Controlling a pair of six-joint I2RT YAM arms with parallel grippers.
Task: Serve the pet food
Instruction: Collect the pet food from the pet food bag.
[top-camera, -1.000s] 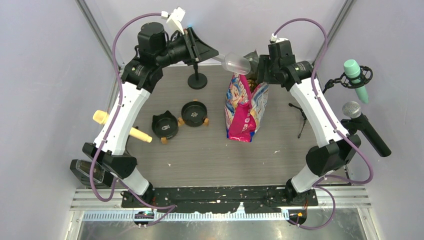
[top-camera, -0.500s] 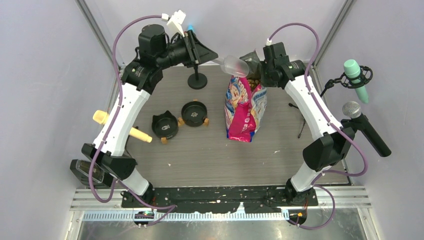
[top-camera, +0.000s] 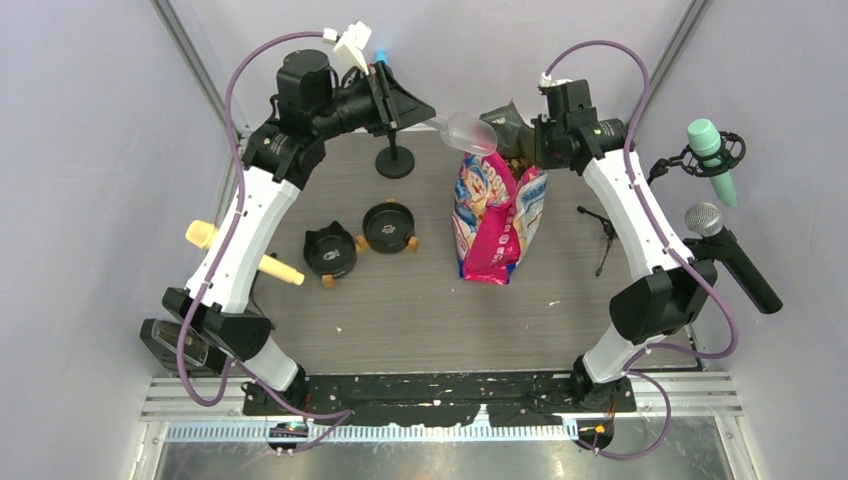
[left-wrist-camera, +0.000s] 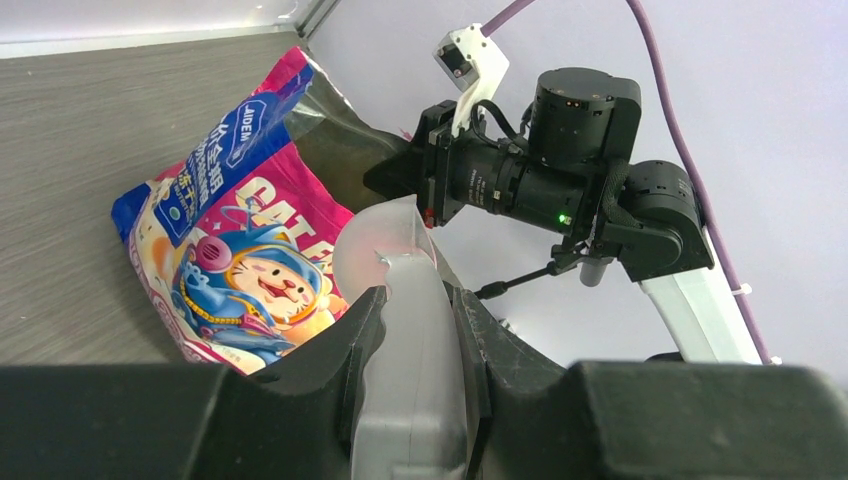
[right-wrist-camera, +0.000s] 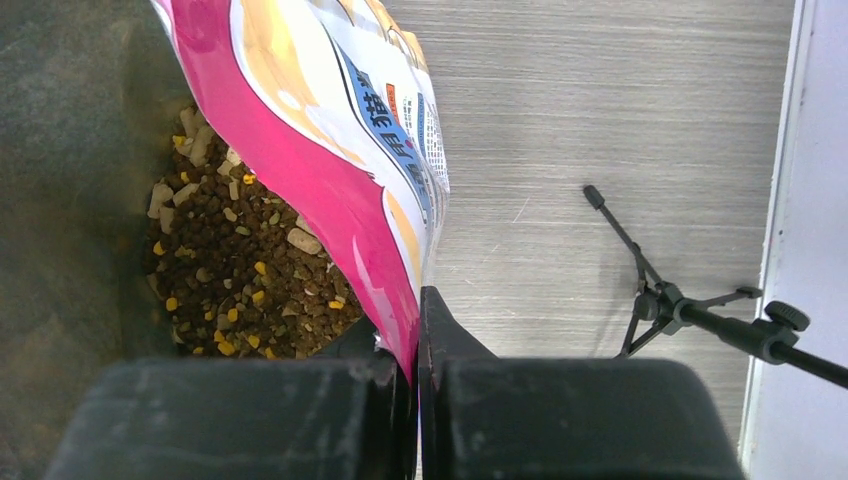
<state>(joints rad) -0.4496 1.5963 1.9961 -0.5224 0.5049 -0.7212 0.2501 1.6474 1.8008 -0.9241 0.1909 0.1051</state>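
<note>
Two grips set: our right gripper (right-wrist-camera: 410, 318) pinches the rim of the bag (right-wrist-camera: 385, 110), our left gripper (left-wrist-camera: 412, 305) clamps the scoop (left-wrist-camera: 385, 245) beside the bag's mouth; next we dip into the pet food (right-wrist-camera: 240, 270).

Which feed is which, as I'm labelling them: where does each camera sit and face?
Top external: fixed above and behind the robot, looking down on the table; the left arm and right arm show.
Left wrist: on the left arm, looking sideways past the left gripper and its scoop toward the bag and right arm.
Right wrist: on the right arm, looking down past the right gripper, shut on the bag's edge, into the pet food.
Shared: all three show the bag.
</note>
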